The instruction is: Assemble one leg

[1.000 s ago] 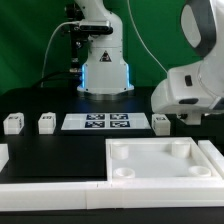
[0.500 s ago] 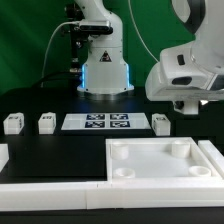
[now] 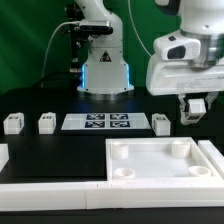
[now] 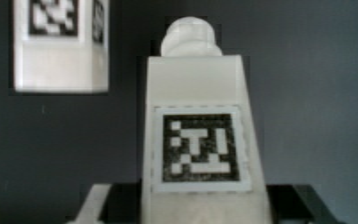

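Note:
My gripper (image 3: 196, 108) hangs above the table at the exterior view's right, behind the tray's far right corner. It is shut on a leg (image 3: 198, 105), a small white peg with a black-and-white tag. In the wrist view this leg (image 4: 197, 120) stands between the fingers (image 4: 108, 204), tag facing the camera, and my gripper (image 4: 197, 206) grips its lower end. Another leg (image 3: 162, 123) lies on the table just to the left; it also shows in the wrist view (image 4: 60, 45). Two more legs (image 3: 12, 123) (image 3: 46, 123) lie at the left.
The large white tray-like part (image 3: 165, 182) with corner sockets lies at the front right. The marker board (image 3: 97, 122) lies in the middle. A white bar (image 3: 50, 190) runs along the front left. The robot base (image 3: 105, 75) stands at the back.
The arm has risen a little. The gripper with the leg in it has come into sight above the table.

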`<move>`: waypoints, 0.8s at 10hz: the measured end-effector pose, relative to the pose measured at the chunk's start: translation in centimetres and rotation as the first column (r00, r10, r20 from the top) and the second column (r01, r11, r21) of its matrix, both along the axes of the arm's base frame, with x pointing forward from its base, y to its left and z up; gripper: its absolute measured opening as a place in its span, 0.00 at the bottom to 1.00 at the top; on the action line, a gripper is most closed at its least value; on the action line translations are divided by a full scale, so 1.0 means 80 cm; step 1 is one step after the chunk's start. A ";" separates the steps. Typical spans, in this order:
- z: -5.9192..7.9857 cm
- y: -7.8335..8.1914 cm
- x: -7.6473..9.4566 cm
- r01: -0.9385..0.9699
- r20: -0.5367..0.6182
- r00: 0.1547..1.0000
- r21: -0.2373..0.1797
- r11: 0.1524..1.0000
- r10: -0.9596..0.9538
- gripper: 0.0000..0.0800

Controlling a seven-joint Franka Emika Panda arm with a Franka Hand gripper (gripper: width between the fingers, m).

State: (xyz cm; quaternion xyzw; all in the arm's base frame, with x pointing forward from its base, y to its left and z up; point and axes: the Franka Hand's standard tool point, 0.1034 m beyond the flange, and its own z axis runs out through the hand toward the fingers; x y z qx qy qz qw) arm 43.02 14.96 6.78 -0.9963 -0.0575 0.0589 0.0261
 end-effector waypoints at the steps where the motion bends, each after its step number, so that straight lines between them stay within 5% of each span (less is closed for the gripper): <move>1: 0.020 -0.019 0.000 -0.005 -0.055 0.998 -0.015 1.000 0.004 0.37; 3: 0.046 -0.033 0.031 0.002 -0.062 0.998 -0.011 1.000 -0.002 0.37; 8: 0.041 -0.031 0.027 -0.004 -0.062 0.998 -0.010 1.000 0.003 0.37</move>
